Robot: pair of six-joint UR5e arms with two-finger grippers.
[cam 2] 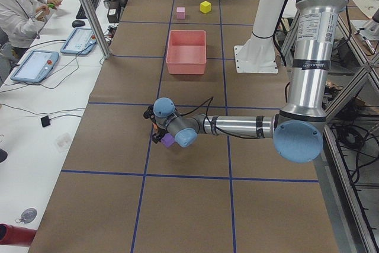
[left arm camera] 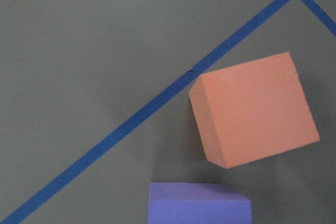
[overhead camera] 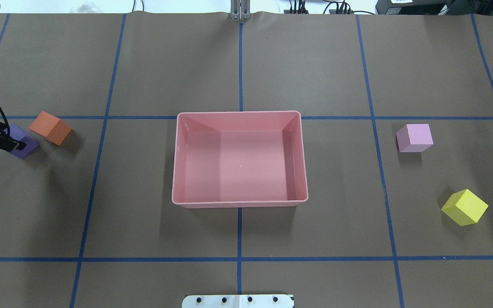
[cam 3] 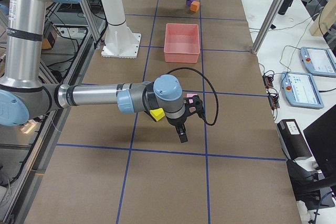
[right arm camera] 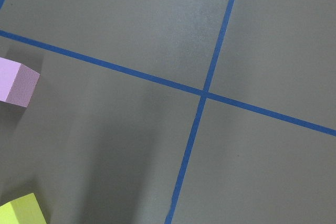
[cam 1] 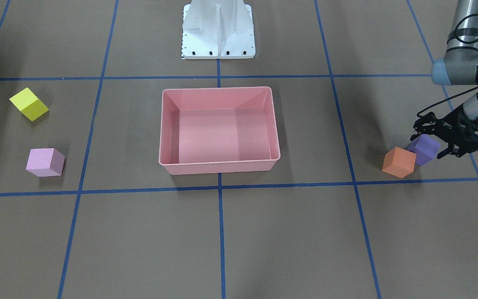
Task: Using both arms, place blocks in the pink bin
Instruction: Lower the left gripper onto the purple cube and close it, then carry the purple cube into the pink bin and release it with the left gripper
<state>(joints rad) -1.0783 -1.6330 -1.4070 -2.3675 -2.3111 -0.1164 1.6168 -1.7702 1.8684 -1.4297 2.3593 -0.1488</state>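
Note:
The pink bin (cam 1: 219,165) sits in the middle of the table with nothing in it. My left gripper (cam 1: 428,147) is down at the purple block (cam 1: 425,149), open, with a finger on either side; the block rests on the table. The orange block (cam 1: 399,162) lies right beside it and shows in the left wrist view (left arm camera: 254,109). On the other side of the bin lie the light pink block (overhead camera: 414,137) and the yellow block (overhead camera: 464,207). My right gripper (cam 3: 184,129) hovers above those two and shows only in the exterior right view, and it is open.
The white pedestal base (cam 1: 218,31) stands behind the bin. Blue tape lines (overhead camera: 239,259) grid the brown table. A seated person (cam 2: 21,4) and tablets (cam 2: 35,66) are at a side bench off the table.

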